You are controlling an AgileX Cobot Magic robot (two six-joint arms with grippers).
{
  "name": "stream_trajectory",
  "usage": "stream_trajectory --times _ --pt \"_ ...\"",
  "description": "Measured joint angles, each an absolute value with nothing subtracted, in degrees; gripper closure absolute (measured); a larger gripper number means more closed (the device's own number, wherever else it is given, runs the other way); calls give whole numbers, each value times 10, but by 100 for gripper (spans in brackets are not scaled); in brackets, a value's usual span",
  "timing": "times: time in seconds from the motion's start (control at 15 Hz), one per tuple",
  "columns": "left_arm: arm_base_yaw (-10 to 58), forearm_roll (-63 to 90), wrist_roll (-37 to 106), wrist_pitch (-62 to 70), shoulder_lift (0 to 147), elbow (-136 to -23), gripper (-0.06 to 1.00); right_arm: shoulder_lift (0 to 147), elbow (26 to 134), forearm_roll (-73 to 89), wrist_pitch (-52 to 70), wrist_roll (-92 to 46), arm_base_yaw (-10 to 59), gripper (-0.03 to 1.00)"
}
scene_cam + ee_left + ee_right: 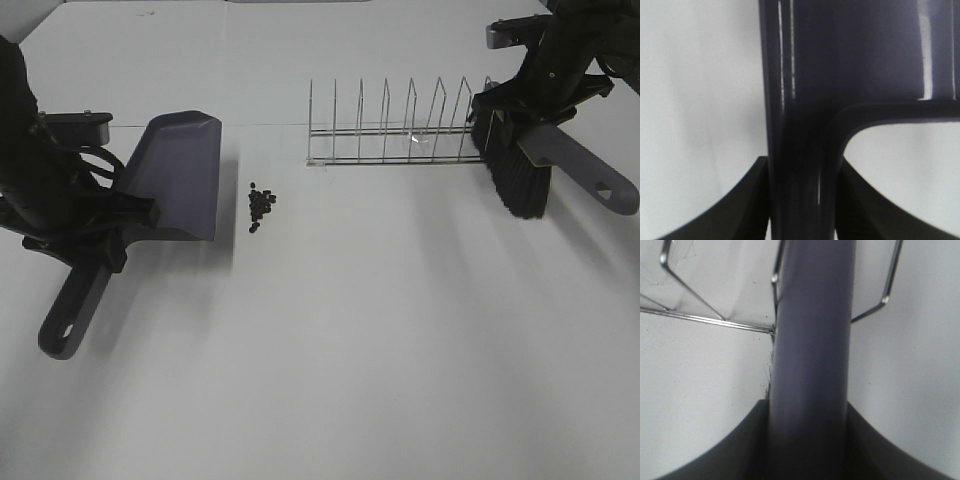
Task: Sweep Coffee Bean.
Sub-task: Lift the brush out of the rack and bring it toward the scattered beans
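Observation:
A small heap of dark coffee beans (261,206) lies on the white table just right of the grey dustpan's (178,175) front lip. My left gripper (112,222) is shut on the dustpan's handle (800,165); the pan rests on the table with its mouth toward the beans. My right gripper (535,105) is shut on the grey brush handle (812,360) and holds the brush at the far right, its black bristles (520,180) pointing down at the right end of the wire rack. The beans do not show in either wrist view.
A wire dish rack (395,135) stands behind and right of the beans; its wires show in the right wrist view (700,320). The brush handle's end (605,188) sticks out toward the right table edge.

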State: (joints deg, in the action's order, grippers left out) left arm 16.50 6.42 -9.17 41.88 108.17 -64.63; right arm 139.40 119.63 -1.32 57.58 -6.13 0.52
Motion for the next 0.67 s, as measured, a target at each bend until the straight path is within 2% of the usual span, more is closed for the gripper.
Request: stream_trajectory --times 0.27,0.67 --pt "165 64 -91 419 1082 -646 62 1387 1229 -13 601 -35 5 70" --pt "165 64 -91 421 1082 -646 62 1283 1251 -12 687 -32 5 70"
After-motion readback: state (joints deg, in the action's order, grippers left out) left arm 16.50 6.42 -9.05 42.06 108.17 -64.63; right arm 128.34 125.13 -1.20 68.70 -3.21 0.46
